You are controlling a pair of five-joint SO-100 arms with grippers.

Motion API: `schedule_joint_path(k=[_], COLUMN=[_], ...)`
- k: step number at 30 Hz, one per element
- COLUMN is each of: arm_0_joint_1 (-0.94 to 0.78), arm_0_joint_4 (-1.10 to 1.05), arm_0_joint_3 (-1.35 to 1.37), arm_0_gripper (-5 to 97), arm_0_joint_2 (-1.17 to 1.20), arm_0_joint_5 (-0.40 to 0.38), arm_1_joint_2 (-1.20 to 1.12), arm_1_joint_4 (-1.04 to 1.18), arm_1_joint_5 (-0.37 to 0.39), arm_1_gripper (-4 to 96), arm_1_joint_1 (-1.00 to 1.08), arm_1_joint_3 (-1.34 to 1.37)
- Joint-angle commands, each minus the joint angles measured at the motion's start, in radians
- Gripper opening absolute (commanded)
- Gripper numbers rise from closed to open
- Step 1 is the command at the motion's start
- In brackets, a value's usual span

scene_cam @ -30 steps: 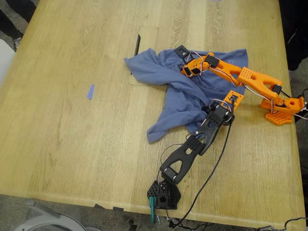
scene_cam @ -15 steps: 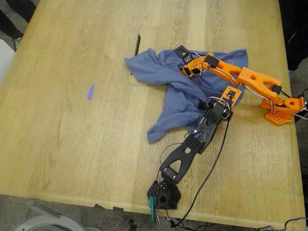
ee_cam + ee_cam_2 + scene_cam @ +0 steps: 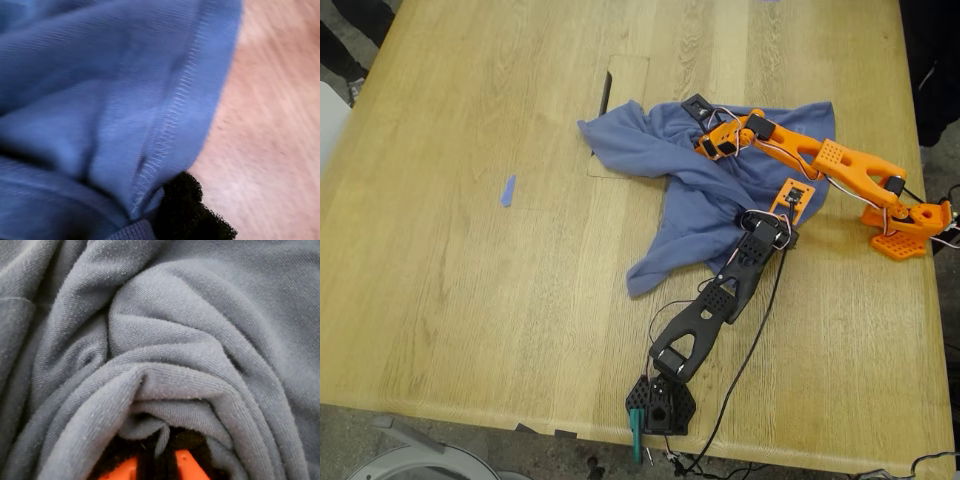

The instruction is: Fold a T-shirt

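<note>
Both grippers were seen at the crumpled T-shirt [image 3: 700, 190], each [image 3: 165, 212] [image 3: 155, 460] seemingly clamped on cloth, so spreading it flat on the counter [image 3: 470, 300] was judged next.

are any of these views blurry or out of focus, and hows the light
Exterior view: sharp, under soft even light, with no harsh glare on the pale wooden table and only faint shadows beneath the crumpled slate-blue cotton T-shirt. First wrist view: smeared, the wood grain streaked and the hem stitching soft. Second wrist view: close but crisp, the knit texture showing, with dark shadow deep in the folds.
</note>
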Motion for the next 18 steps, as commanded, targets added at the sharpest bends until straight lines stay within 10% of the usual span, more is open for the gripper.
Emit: schedule_joint_path(k=[1,8,18], arm_0_joint_1=[-0.051,-0.029,-0.124], arm_0_joint_4=[-0.008,0.101,0.235], arm_0_joint_3=[-0.032,-0.032,-0.032], arm_0_gripper=[28,0,0], arm_0_joint_2=[-0.003,0.020,0.298], arm_0_joint_5=[0.006,-0.043,-0.063], arm_1_joint_2=[0.048,0.061,0.253], arm_1_joint_4=[0.017,0.021,0.183], arm_1_joint_5=[0.000,0.000,-0.031], arm_1_gripper=[0.0,0.0,0.0], arm_1_joint_1=[0.005,0.005,0.049], arm_1_joint_3=[-0.011,-0.011,-0.009])
